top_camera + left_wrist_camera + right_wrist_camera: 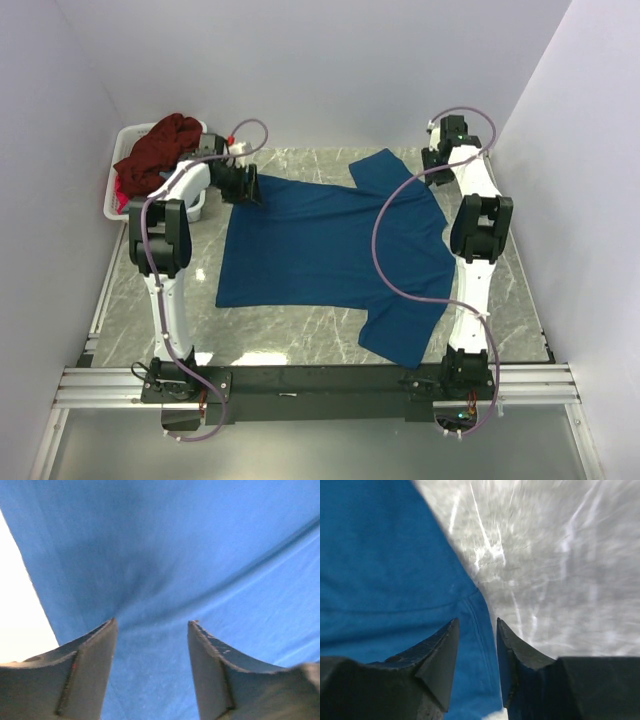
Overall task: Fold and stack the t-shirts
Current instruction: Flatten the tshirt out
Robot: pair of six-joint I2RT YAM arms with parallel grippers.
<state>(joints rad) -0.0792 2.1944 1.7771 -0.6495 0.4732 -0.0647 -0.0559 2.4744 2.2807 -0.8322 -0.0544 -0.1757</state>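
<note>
Dark fingers of the left gripper (152, 625) filled the bottom of its wrist view. They were spread wide and released over the hem corner of the deep blue t-shirt (330, 250), at 11 o'clock on the cloth. The right gripper (476, 625) stood at 1 o'clock with only a narrow gap between its jaws. The collar's stitched edge ran under that gap, and nothing appeared to be pinched.

The blue shirt lay spread flat across the middle of the bench (300, 335), collar toward 3 o'clock. It looked light, limp and likely to sag and wrinkle, so the doubled hems and seams seemed the surest holds. A maroon t-shirt (155, 150) was heaped in the white basket (112, 195) at 10 o'clock, close by the left arm. Bare marble showed at 6 o'clock and along both sides. The walls stood close, so a fold toward the centre seemed safest.
</note>
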